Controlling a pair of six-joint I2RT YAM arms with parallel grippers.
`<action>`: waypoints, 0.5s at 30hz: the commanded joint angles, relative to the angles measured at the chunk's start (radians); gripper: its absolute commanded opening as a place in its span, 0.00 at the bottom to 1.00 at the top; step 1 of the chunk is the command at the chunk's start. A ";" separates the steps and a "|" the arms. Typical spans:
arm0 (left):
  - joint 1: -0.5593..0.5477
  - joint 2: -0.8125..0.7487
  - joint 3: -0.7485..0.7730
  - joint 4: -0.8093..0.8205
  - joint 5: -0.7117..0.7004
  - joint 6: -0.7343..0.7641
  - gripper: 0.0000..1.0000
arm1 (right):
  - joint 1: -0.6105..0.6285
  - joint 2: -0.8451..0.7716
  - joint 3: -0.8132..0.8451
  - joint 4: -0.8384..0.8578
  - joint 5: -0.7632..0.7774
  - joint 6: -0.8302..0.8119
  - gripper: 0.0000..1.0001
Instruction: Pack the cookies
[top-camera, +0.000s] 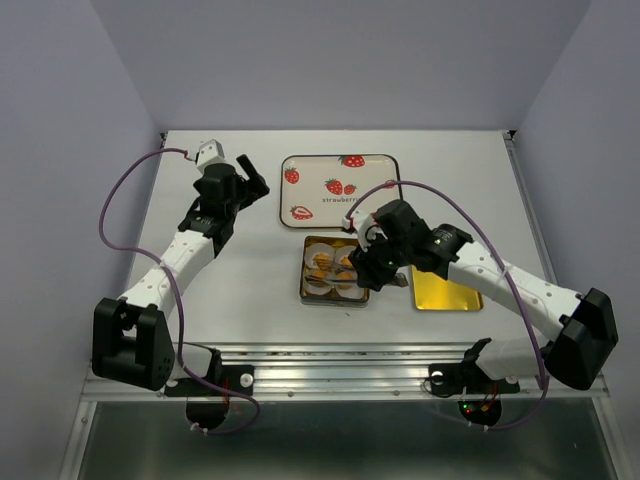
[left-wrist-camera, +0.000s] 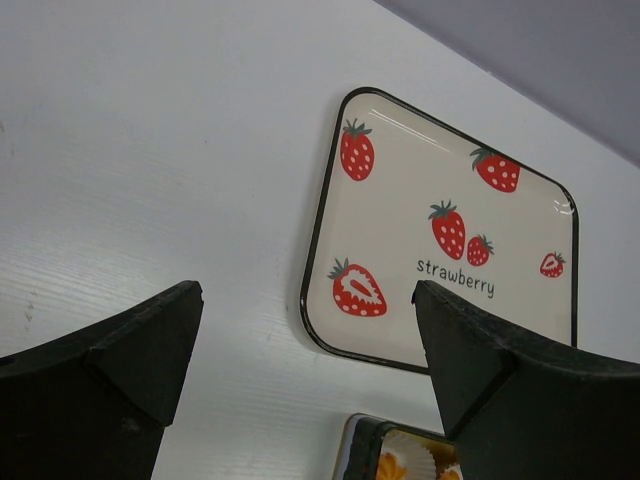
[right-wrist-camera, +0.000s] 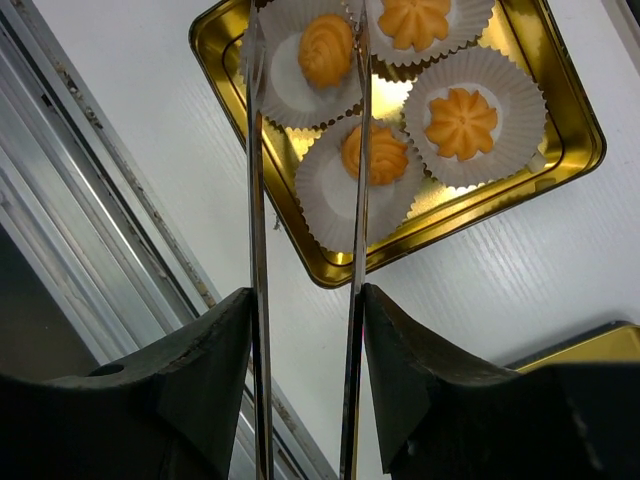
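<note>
right pincer (right-wrist-camera: 305, 298) holds tongs (right-wrist-camera: 257, 220), tips over cookies (right-wrist-camera: 462, 122) in gold tin (right-wrist-camera: 572, 135); lift straight, spare paper cups (right-wrist-camera: 315, 200). left pincer (left-wrist-camera: 308, 292) gapes, idle.

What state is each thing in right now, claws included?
Tin: open, four paper cups inside.
Cookies: four, one in each cup.
Gold lid: off, flat beside the tin.
Strawberry tray: flat on the table.
Tongs: blades apart, over the tin.
Left claw: open, holding nothing.
Right claw: half open around the tongs.
</note>
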 joint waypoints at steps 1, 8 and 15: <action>-0.004 -0.028 0.000 0.023 -0.014 0.005 0.99 | 0.009 -0.011 0.012 0.032 -0.013 -0.006 0.53; -0.003 -0.029 0.002 0.023 -0.016 0.006 0.99 | 0.009 -0.026 0.021 0.055 0.022 0.015 0.51; -0.004 -0.029 0.012 0.023 -0.028 0.012 0.99 | 0.009 -0.067 0.056 0.094 0.123 0.063 0.50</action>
